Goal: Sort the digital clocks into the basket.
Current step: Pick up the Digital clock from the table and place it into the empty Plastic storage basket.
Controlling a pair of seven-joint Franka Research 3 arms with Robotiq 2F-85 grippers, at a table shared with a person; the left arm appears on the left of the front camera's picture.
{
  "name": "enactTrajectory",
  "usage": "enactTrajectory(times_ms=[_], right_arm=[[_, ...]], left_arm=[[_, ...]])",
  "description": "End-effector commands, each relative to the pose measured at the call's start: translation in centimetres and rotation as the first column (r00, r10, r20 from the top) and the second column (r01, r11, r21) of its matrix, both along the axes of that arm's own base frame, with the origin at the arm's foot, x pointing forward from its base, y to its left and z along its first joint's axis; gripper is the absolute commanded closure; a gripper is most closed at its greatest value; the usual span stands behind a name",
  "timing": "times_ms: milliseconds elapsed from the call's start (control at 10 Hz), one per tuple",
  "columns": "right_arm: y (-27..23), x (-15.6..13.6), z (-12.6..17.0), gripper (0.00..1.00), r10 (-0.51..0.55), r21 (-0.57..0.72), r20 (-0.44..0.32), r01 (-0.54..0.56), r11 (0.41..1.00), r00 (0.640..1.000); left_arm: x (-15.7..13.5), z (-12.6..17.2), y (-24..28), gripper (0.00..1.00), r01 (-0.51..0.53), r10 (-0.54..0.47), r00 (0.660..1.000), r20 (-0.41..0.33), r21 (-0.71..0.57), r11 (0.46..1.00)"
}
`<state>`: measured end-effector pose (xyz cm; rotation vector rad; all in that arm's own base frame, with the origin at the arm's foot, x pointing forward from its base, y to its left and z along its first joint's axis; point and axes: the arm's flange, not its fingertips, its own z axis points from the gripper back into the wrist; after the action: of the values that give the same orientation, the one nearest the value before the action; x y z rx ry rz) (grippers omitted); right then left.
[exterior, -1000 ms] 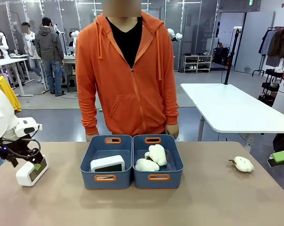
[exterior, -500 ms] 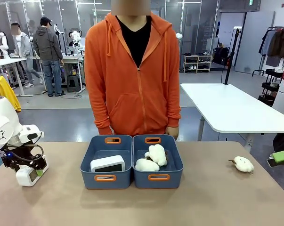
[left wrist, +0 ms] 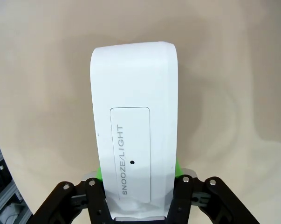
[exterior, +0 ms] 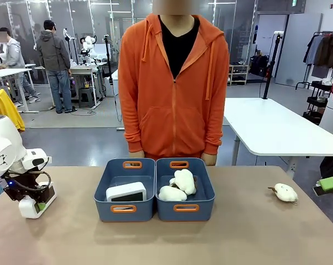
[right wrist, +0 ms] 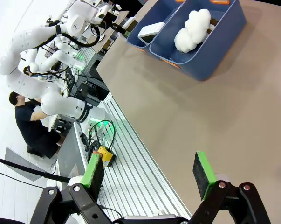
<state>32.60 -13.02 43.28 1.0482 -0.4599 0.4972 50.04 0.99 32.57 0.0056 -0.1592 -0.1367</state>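
Left gripper (exterior: 39, 205) sits lower than 1 s ago, now down over left clock (exterior: 28, 208) at the near-left table edge. In the wrist view, green pads (left wrist: 99, 173) pinch the clock's two sides, with its SNOOZE/LIGHT bar facing the camera. Second clock (exterior: 126, 192) lies in left basket (exterior: 102, 185). Right gripper (right wrist: 148, 170) is spread wide and holds nothing, over bare table (right wrist: 177, 107).

white clocks (exterior: 126, 191), orange-trimmed navy baskets (exterior: 105, 212), cream plush toys (exterior: 180, 182), tan table (exterior: 238, 232), orange hoodie (exterior: 174, 99).
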Motion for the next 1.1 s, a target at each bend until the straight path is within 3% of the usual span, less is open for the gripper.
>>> enactTrajectory(times_ms=[0,100,200,300,400,500,700,800,1000], right_arm=[[0.0,-0.1,0.3,0.03,0.007,0.007,0.002,-0.007,1.0,1.0],[0.0,-0.1,0.3,0.03,0.007,0.007,0.002,-0.007,1.0,1.0],[0.0,-0.1,0.3,0.03,0.007,0.007,0.002,-0.007,1.0,1.0],[0.0,-0.1,0.3,0.03,0.007,0.007,0.002,-0.007,1.0,1.0],[0.0,-0.1,0.3,0.03,0.007,0.007,0.002,-0.007,1.0,1.0],[0.0,-0.1,0.3,0.03,0.007,0.007,0.002,-0.007,1.0,1.0],[0.0,-0.1,0.3,0.03,0.007,0.007,0.002,-0.007,1.0,1.0],[0.0,-0.1,0.3,0.03,0.007,0.007,0.002,-0.007,1.0,1.0],[0.0,-0.1,0.3,0.03,0.007,0.007,0.002,-0.007,1.0,1.0]], left_arm=[[0.2,0.9,0.7,0.83,-0.02,0.019,0.999,0.037,0.017,1.0],[-0.2,2.2,0.9,0.88,0.031,-0.031,0.997,0.066,-0.006,0.999],[-0.9,4.8,1.5,0.88,0.265,-0.266,0.963,0.035,0.032,0.964],[-1.7,8.6,3.1,0.88,0.338,-0.34,0.938,0.066,0.05,0.94],[-3.6,13.0,2.8,0.88,0.419,-0.419,0.898,0.136,0.026,0.907],[-4.8,15.7,0.7,0.88,0.52,-0.517,0.841,0.159,0.024,0.854],[-5.5,17.2,-4.8,0.88,0.708,-0.705,0.689,0.171,0.054,0.705],[-5.4,17.7,-8.3,0.88,0.759,-0.758,0.629,0.17,0.078,0.647],[-4.4,17.2,-15.5,0.88,0.779,-0.784,0.585,0.208,0.126,0.615]])
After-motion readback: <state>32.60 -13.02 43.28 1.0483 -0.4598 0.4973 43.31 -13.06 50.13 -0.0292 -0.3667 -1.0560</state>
